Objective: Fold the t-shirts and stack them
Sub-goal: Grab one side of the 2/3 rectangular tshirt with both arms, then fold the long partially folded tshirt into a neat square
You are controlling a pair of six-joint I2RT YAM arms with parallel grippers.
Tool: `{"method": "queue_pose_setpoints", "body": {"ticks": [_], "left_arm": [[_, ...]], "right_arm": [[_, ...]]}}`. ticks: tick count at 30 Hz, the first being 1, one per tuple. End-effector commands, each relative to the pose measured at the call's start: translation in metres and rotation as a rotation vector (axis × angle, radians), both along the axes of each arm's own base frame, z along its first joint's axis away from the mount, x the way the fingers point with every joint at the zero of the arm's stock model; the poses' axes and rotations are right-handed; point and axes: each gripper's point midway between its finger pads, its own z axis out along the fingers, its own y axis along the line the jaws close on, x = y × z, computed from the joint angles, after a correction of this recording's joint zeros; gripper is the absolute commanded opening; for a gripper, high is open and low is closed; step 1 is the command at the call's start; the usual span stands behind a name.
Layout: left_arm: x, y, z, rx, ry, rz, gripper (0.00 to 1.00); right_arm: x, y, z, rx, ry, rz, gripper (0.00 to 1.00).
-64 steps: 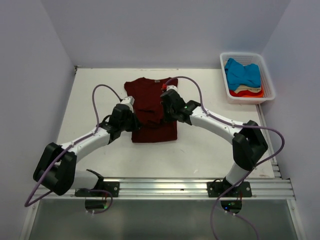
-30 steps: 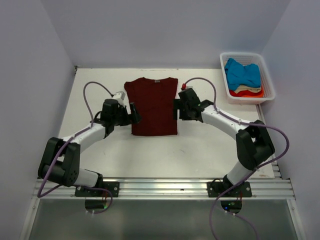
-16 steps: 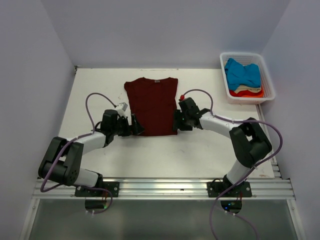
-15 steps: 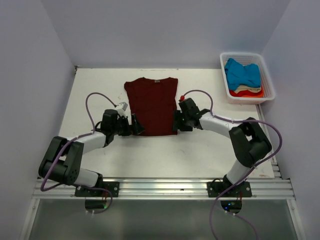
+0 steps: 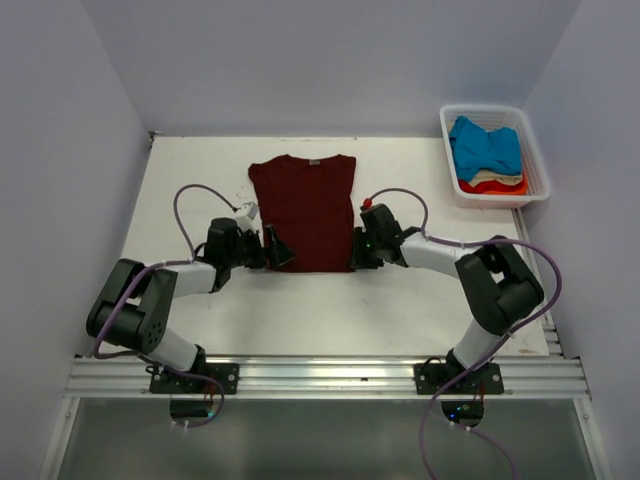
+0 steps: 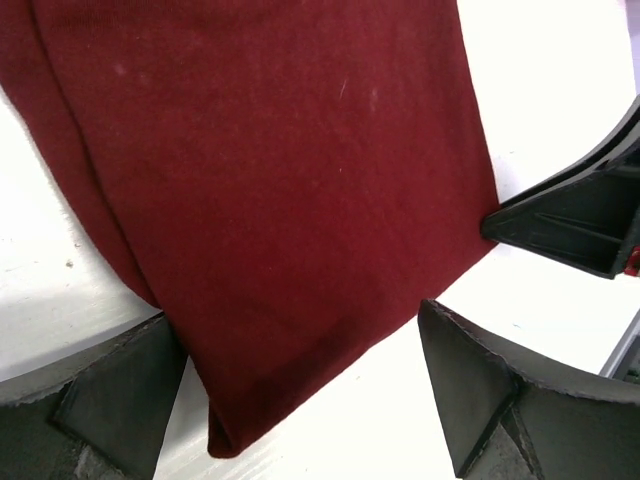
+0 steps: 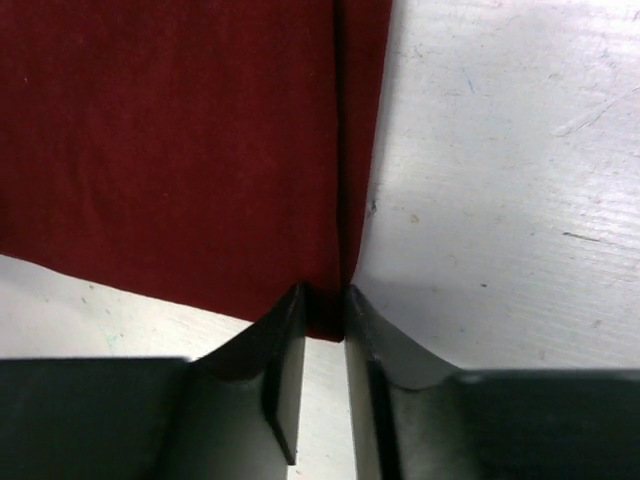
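A dark maroon cloth t-shirt (image 5: 305, 208) lies flat on the white table (image 5: 190, 180), folded into a long narrow panel with its collar at the far end and its hem nearest the arm bases. The left fingers (image 5: 281, 252) sit low at the near left corner of this shirt, spread wide apart; in the left wrist view the corner lies between them, one finger just beside the cloth's edge, nothing gripped. The right fingers (image 5: 356, 252) are at the near right corner, pressed almost together with the folded edge of the maroon cloth pinched between them. Well apart, at the far right of the table, a white plastic slatted basket (image 5: 446, 130) holds a crumpled bright blue shirt (image 5: 485, 145) on top of a cream shirt (image 5: 492, 177) and an orange-red shirt (image 5: 500, 187)
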Motion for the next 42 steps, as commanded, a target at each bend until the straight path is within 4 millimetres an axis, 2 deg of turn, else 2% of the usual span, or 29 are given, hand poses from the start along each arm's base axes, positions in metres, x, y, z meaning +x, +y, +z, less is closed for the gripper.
{"method": "queue_pose_setpoints", "body": {"ticks": [1,4,5,7,8,9,10,14,16,17,20,22,27,32,33,34,35,37,39,40,42], "left_arm": [[-0.045,0.014,-0.054,0.062,0.223,0.012,0.97],[-0.046,0.012,-0.052,0.05,0.228,0.006,0.81],[-0.047,0.011,-0.051,0.047,0.23,0.002,0.69],[-0.051,0.01,-0.052,0.04,0.243,-0.007,0.55],[-0.053,0.01,-0.052,0.036,0.252,-0.006,0.41],[-0.054,0.01,-0.05,0.03,0.253,-0.008,0.34],[-0.058,0.01,-0.05,0.028,0.262,-0.006,0.2],[-0.065,0.012,-0.043,0.02,0.269,0.006,0.03],[-0.071,0.014,-0.041,0.024,0.288,0.014,0.03],[-0.07,0.013,-0.033,0.014,0.27,0.014,0.03],[-0.077,0.013,-0.021,0.001,0.275,0.016,0.13],[-0.085,0.011,-0.01,-0.022,0.276,-0.005,0.14],[-0.104,0.006,0.017,-0.062,0.274,-0.028,0.14],[-0.119,0.0,0.058,-0.11,0.219,-0.043,0.14],[-0.12,-0.001,0.065,-0.113,0.203,-0.042,0.14],[-0.121,0.001,0.08,-0.121,0.168,-0.035,0.12],[-0.121,0.001,0.087,-0.126,0.154,-0.029,0.11],[-0.119,0.003,0.106,-0.134,0.114,-0.016,0.09],[-0.115,0.004,0.117,-0.128,0.075,-0.007,0.08],[-0.107,0.008,0.125,-0.114,0.037,0.018,0.05],[-0.094,0.008,0.137,-0.106,-0.036,0.026,0.02]], "right_arm": [[-0.017,-0.005,-0.015,-0.003,0.059,-0.004,0.23],[-0.018,-0.005,-0.012,0.009,0.058,-0.008,0.12],[-0.019,-0.006,-0.012,0.006,0.06,-0.009,0.08],[-0.021,-0.008,-0.008,0.004,0.051,-0.008,0.02],[-0.022,-0.009,-0.008,-0.001,0.053,-0.01,0.01],[-0.022,-0.01,-0.004,0.0,0.045,-0.012,0.0],[-0.023,-0.012,-0.004,-0.006,0.044,-0.01,0.0],[-0.028,-0.015,0.003,-0.006,0.033,-0.007,0.0],[-0.028,-0.018,0.012,-0.005,0.01,-0.005,0.0],[-0.031,-0.019,0.013,-0.006,0.014,-0.003,0.0],[-0.037,-0.023,0.025,0.002,-0.003,0.007,0.0],[-0.044,-0.026,0.029,0.006,-0.004,0.014,0.0],[-0.064,-0.032,0.059,0.045,-0.044,0.045,0.0],[-0.087,-0.037,0.09,0.064,-0.082,0.082,0.0],[-0.091,-0.037,0.102,0.081,-0.107,0.085,0.0],[-0.091,-0.035,0.114,0.092,-0.132,0.092,0.0],[-0.096,-0.037,0.118,0.086,-0.134,0.096,0.0],[-0.094,-0.038,0.142,0.101,-0.186,0.093,0.0],[-0.093,-0.041,0.153,0.094,-0.208,0.09,0.0],[-0.087,-0.041,0.164,0.094,-0.24,0.083,0.0],[-0.077,-0.043,0.17,0.066,-0.278,0.073,0.0]]}}
